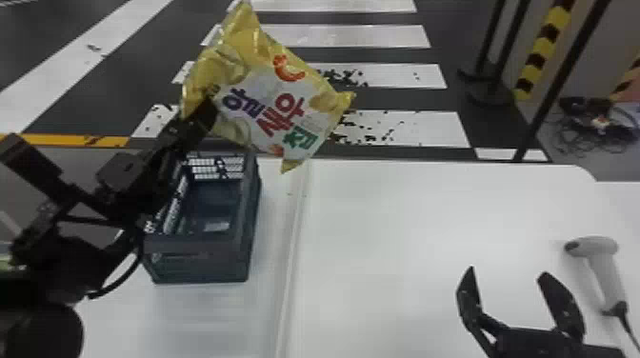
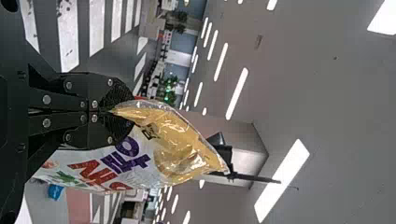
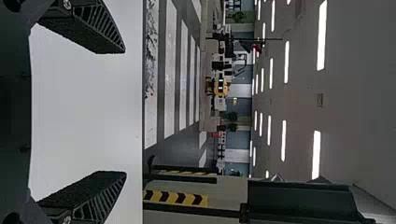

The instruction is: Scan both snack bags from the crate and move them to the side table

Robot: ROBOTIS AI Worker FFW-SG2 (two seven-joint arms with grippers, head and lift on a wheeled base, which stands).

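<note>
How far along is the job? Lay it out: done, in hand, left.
Looks done: one yellow snack bag is up out of the dark crate. In hand: that bag, pinched in the jaws of the left gripper. Left: putting it on the side table. The handheld scanner lies unheld on the white table; whether either bag is scanned, I can't tell.

The smooth white surface (image 1: 405,228) extends beneath and ahead of the right claw (image 1: 507,271). Beyond it, dark grey floor (image 1: 409,100) carries broad white painted stripes (image 1: 362,35). Ahead-right of the claw: slim black poles (image 1: 566,71). Higher than the claw: grey ceiling (image 3: 345,102), long white light strips (image 3: 284,140).
</note>
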